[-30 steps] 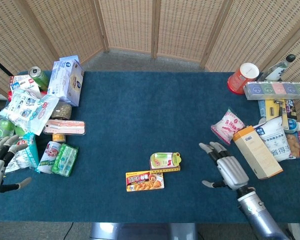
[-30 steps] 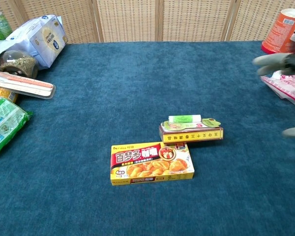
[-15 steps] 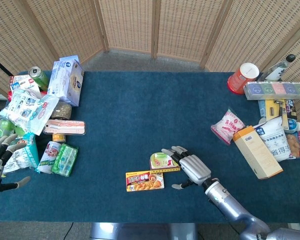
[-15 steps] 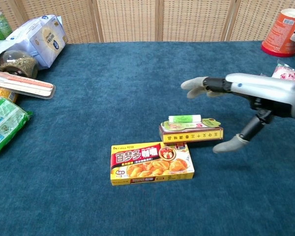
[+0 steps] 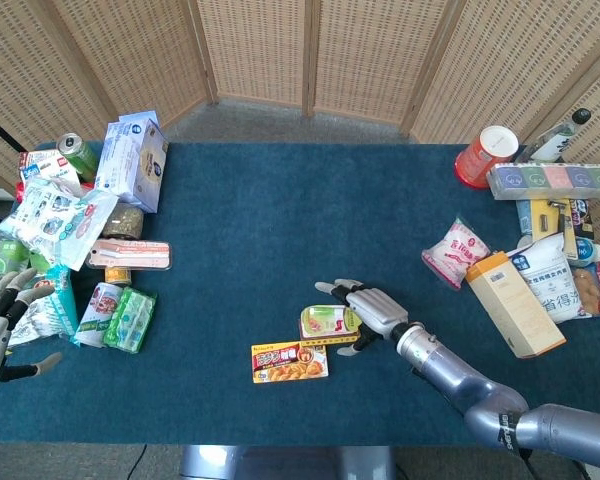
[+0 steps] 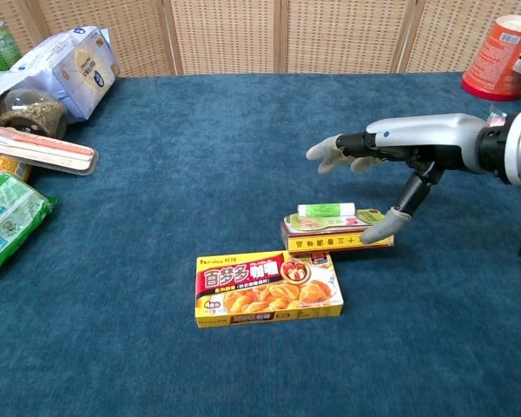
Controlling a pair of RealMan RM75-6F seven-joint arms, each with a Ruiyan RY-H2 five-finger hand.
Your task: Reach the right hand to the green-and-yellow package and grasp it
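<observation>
The right hand [image 5: 368,308] is now seen over the right end of the green-and-yellow package [image 5: 330,324], where half a second ago it was held just beside it and a second ago well out to the right, near the pink snack bag [image 5: 455,252]. The reach is judged all but finished. In the chest view the hand [image 6: 378,156] is carried above the package [image 6: 337,229], its fingers stretched out over the top and pointing left, its thumb [image 6: 384,228] brought down against the package's right front corner. Contact there looks likely, though a thin gap cannot be ruled out. No grip is made yet: the fingers are spread, nothing is enclosed, the hand is released

The package itself is found where it was, near the middle of the blue table [image 5: 280,220], flat, its front edge touching the back edge of the curry box [image 5: 290,361]. No shift is noticed in either of them across the three moments.

What this means for the task: the approach is done and the closing is left. The fingers are judged to need lowering onto the far side while the thumb is pressed in from the near corner. The package is low and flat, so a slide across the cloth, or a nudge into the curry box, is a risk.

The left hand [image 5: 0,325] is held at the table's left edge, by the pile of snacks, fingers apart, nothing in it, unchanged
</observation>
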